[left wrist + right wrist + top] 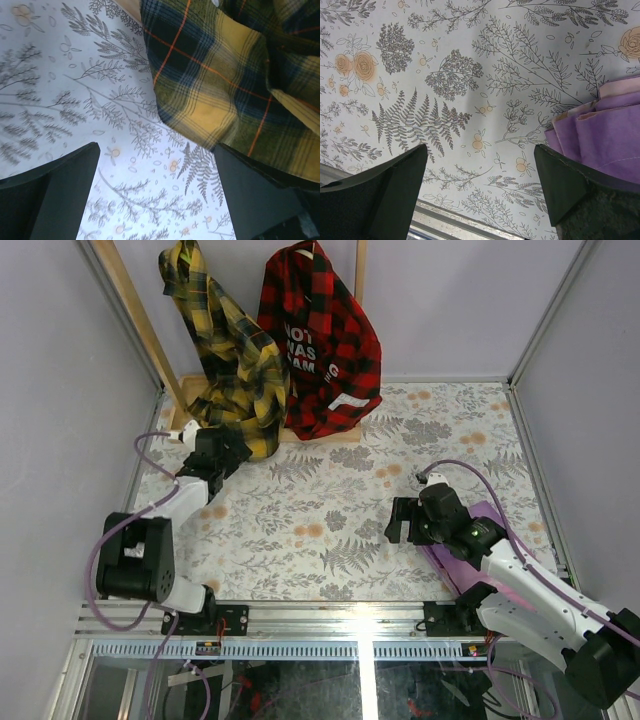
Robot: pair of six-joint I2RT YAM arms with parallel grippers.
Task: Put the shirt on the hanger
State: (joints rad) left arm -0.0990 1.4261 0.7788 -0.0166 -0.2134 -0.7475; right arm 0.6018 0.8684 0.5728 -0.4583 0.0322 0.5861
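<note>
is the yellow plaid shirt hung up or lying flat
Hung up: the shirt drapes down from the top of the wooden rack, its bunched lower end reaching the rack's base.

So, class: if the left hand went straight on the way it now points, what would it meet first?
Probably the shirt hem, just ahead of the open left hand; depth is unclear, so it could be the floral table cover below it.

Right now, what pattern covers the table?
The table: grey ferns, orange flowers on white; right wrist view.
</note>
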